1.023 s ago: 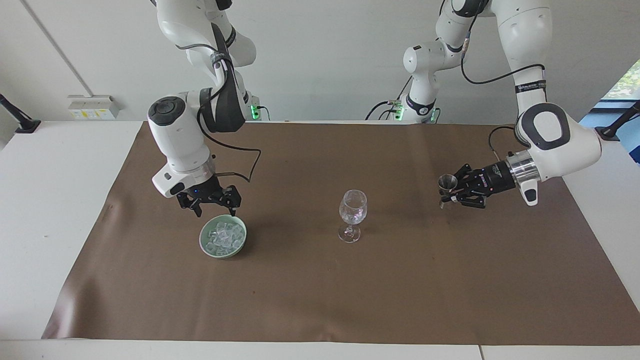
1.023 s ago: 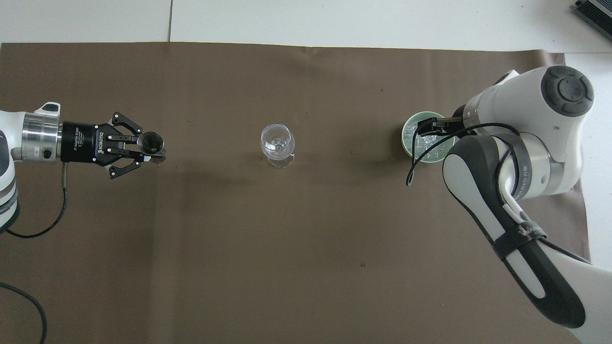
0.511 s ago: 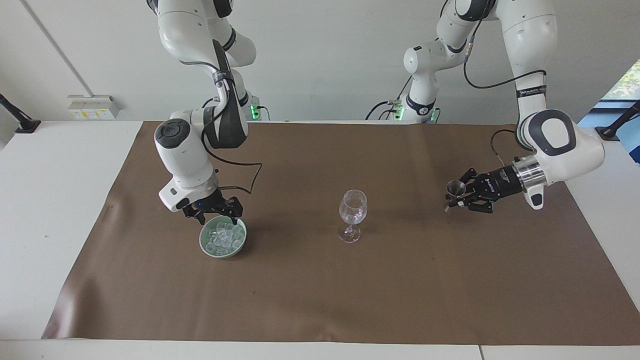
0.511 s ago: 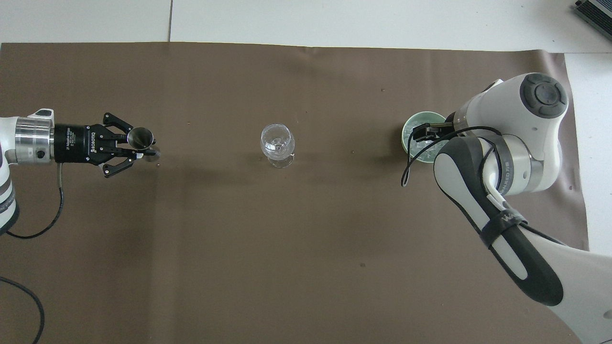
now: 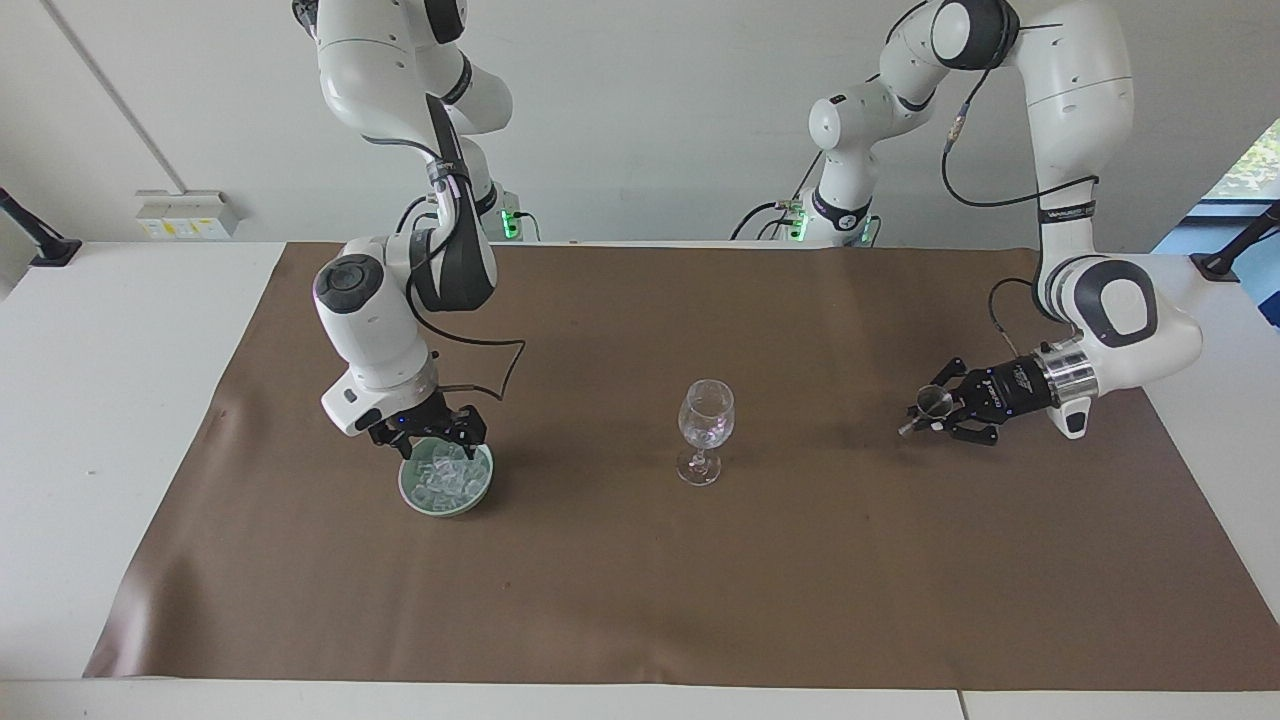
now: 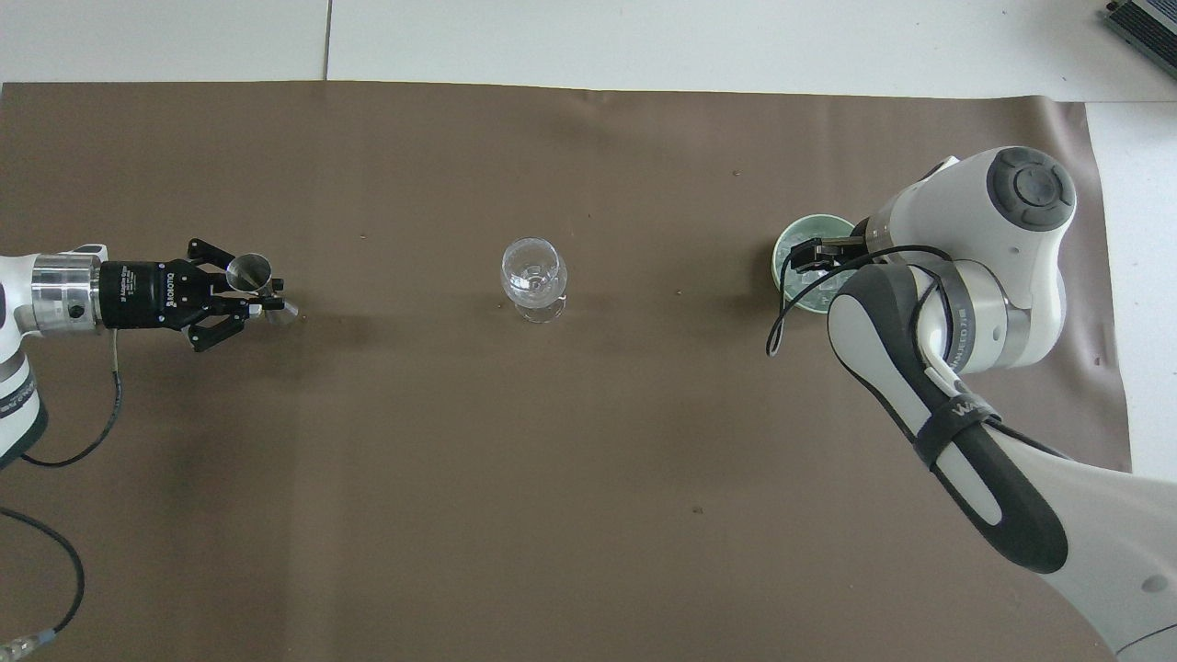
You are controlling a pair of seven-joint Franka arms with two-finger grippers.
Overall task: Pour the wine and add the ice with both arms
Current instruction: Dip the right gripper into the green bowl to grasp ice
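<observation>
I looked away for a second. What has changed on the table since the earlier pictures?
The right pincer has come down over the green bowl, still above the ice. The left pincer, shut on the metal jigger, has drawn back toward its own end and sunk. The wine glass has stayed put.

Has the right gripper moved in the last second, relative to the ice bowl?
Yes. The right gripper has come down closer above the ice in the green bowl, which stayed put.
</observation>
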